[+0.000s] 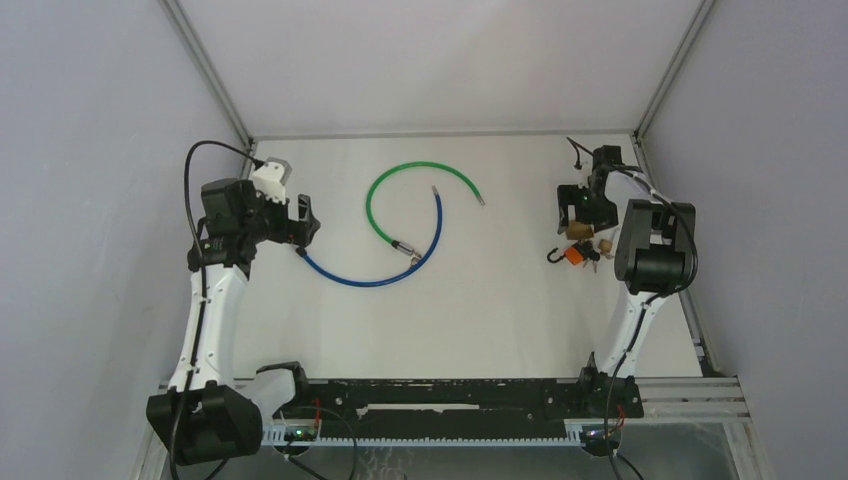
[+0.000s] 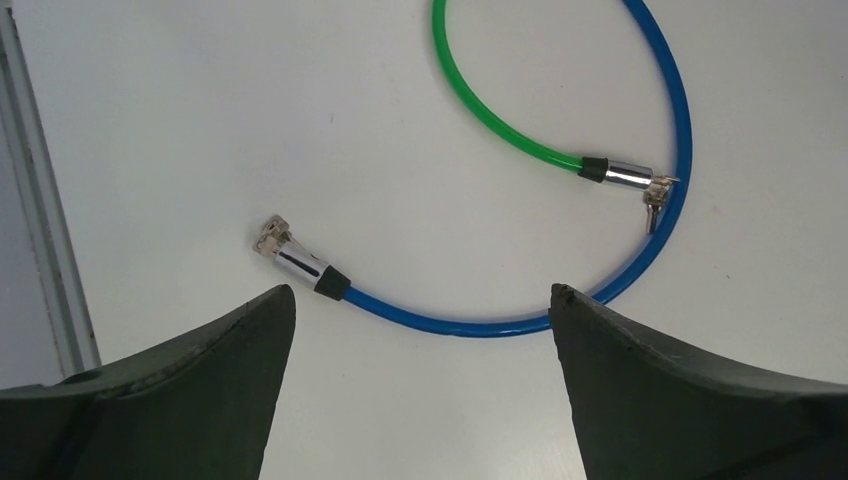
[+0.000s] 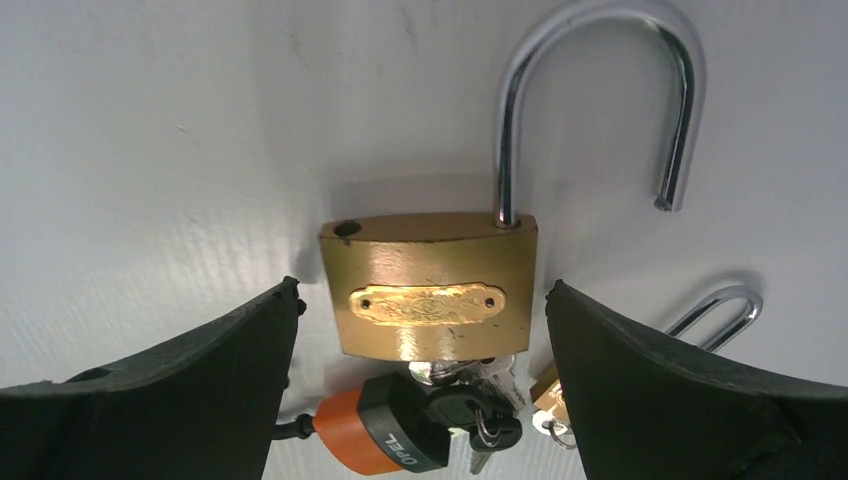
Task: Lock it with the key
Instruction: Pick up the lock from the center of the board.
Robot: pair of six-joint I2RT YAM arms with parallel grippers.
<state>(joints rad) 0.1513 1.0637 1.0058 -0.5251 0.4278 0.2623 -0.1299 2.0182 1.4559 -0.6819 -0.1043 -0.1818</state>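
Note:
A brass padlock (image 3: 430,295) lies flat on the white table with its steel shackle (image 3: 600,60) swung open. A bunch of keys (image 3: 480,375) sits at its keyhole end. My right gripper (image 3: 422,295) is open and hovers over the padlock body, one finger on each side, touching nothing. In the top view this gripper (image 1: 578,212) is at the far right, above the padlock (image 1: 578,230). My left gripper (image 2: 422,300) is open and empty at the far left, just short of a blue cable lock (image 2: 500,325).
An orange-and-black lock (image 3: 375,435) with a black key lies against the brass padlock's lower end. A small brass padlock (image 3: 545,395) lies partly hidden behind the right finger. A green cable lock (image 2: 490,120) curls beside the blue one, with a small key (image 2: 652,205) at its metal end.

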